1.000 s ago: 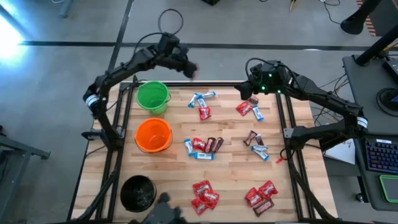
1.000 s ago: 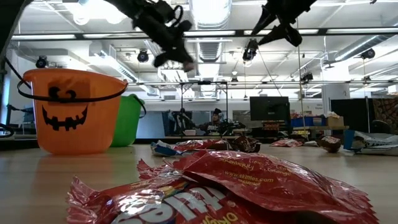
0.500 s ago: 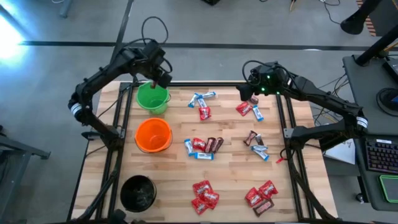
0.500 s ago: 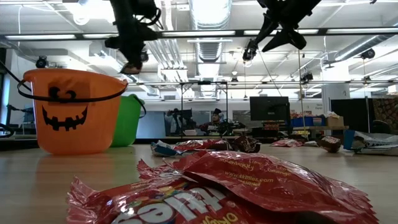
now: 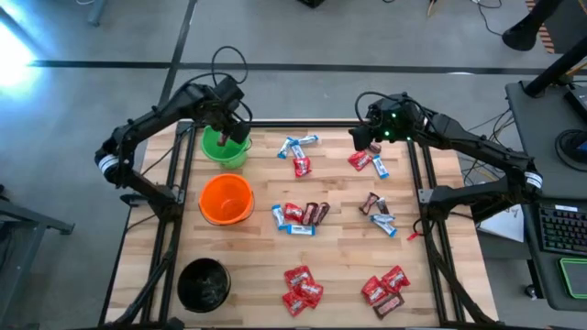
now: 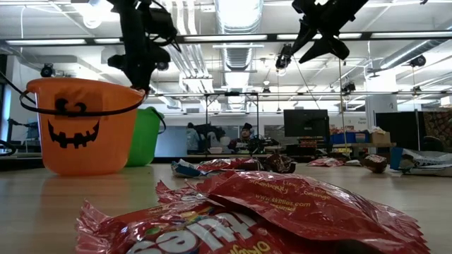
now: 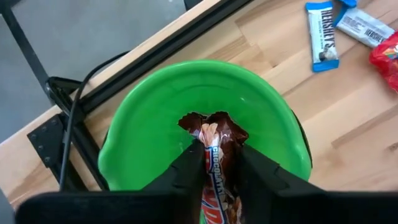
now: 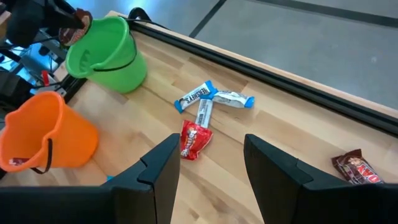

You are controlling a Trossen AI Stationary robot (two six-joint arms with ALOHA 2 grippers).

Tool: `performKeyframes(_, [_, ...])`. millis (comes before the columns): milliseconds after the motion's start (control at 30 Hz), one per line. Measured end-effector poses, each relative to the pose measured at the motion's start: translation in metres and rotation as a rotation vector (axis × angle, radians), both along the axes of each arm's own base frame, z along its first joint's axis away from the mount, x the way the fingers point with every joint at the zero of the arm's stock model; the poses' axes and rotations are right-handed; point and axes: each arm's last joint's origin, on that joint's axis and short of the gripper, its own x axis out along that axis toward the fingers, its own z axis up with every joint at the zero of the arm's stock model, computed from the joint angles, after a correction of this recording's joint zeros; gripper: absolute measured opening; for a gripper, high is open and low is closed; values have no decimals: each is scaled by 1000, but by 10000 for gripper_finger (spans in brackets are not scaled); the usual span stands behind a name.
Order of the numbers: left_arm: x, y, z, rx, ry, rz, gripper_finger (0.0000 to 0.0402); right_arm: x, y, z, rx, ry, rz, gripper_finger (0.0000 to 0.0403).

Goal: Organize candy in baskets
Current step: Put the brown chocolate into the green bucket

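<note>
Left gripper (image 7: 214,171) pinches a glossy brown candy (image 7: 214,146) above the round green basket (image 7: 149,118).

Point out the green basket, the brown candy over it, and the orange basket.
green basket (image 7: 149,124): left wrist view, inner wall.
brown candy (image 7: 214,140): left wrist view, upper wrapper.
orange basket (image 5: 226,199): high view, inside.

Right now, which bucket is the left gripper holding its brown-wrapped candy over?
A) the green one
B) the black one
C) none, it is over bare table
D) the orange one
A: in the left wrist view the left gripper has the brown candy between its fingers directly above the open mouth of the green bucket, and the high view shows that gripper over the green bucket too.
</note>
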Motion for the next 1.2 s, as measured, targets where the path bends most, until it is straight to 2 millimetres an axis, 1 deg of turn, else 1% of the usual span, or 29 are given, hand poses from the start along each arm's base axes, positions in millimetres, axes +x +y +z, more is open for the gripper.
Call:
performKeyframes(200, [-4, -3, 5, -3, 15, -7, 139, 0, 0, -1, 5, 8, 0, 166])
performKeyframes(333, [-4, -3, 10, 13, 4, -18, 153, -2, 1, -3, 20, 28, -2, 166])
performKeyframes(433, [4, -3, 20, 0, -126, -74, 152, -7, 4, -11, 79, 114, -25, 166])
performKeyframes(533, [17, -3, 33, 28, -294, -168, 148, -16, 6, -27, 114, 267, -95, 166])
performKeyframes(567, [21, -2, 38, 40, -349, -194, 146, -17, 5, -33, 125, 289, -122, 166])
performKeyframes(667, [30, 1, 50, 66, -508, -279, 144, -18, 1, -50, 160, 288, -157, 166])
performKeyframes(767, [38, 2, 59, 61, -660, -369, 143, -20, -3, -70, 191, 305, -189, 166])
performKeyframes(833, [43, 2, 64, 48, -755, -422, 143, -21, -6, -78, 177, 316, -191, 166])
performKeyframes(933, [48, 2, 73, 28, -884, -500, 143, -21, -13, -84, 133, 353, -165, 164])
performKeyframes(1000, [50, 1, 77, 11, -938, -524, 143, -21, -16, -88, 112, 404, -125, 161])
performKeyframes(1067, [52, 0, 79, 4, -965, -531, 143, -21, -19, -92, 94, 457, -72, 159])
performKeyframes(1200, [54, -1, 80, -10, -989, -524, 143, -16, -26, -89, 39, 534, 67, 155])
